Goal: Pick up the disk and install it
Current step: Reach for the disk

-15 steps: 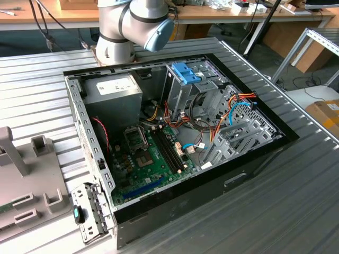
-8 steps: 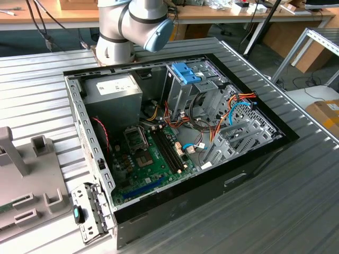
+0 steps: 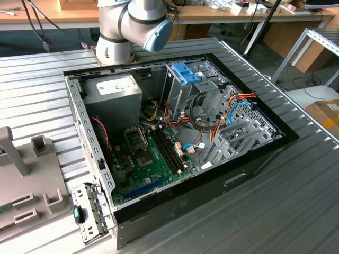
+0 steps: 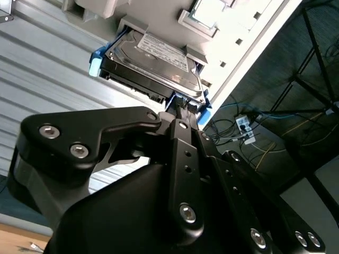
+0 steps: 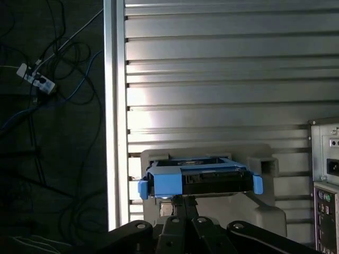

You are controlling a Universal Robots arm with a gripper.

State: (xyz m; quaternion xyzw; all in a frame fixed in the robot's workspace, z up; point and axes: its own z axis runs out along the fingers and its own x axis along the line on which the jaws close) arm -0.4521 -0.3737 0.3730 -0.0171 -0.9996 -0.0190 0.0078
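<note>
Underneath, a ribbed silver metal table (image 5: 212, 69) was seen. A pale grey plastic holder (image 5: 264, 168) was set on it. The flat dark grey metal disk (image 4: 153, 55), with its white label and light blue plastic bracket, was kept in that holder. The black metal gripper (image 4: 184, 105) was placed just beside the holder, at the disk's end. It was pressed together.

Disk (image 4: 153, 55): dark grey, white label. Bracket (image 5: 193, 182): light blue. Gripper (image 4: 183, 106): matt black, with silver screws (image 4: 48, 131). Table (image 5: 222, 79): silver, ribbed. Case (image 3: 249, 169): black rim, grey interior. Motherboard (image 3: 153, 153): green. Cables (image 3: 244, 97): orange, blue.
</note>
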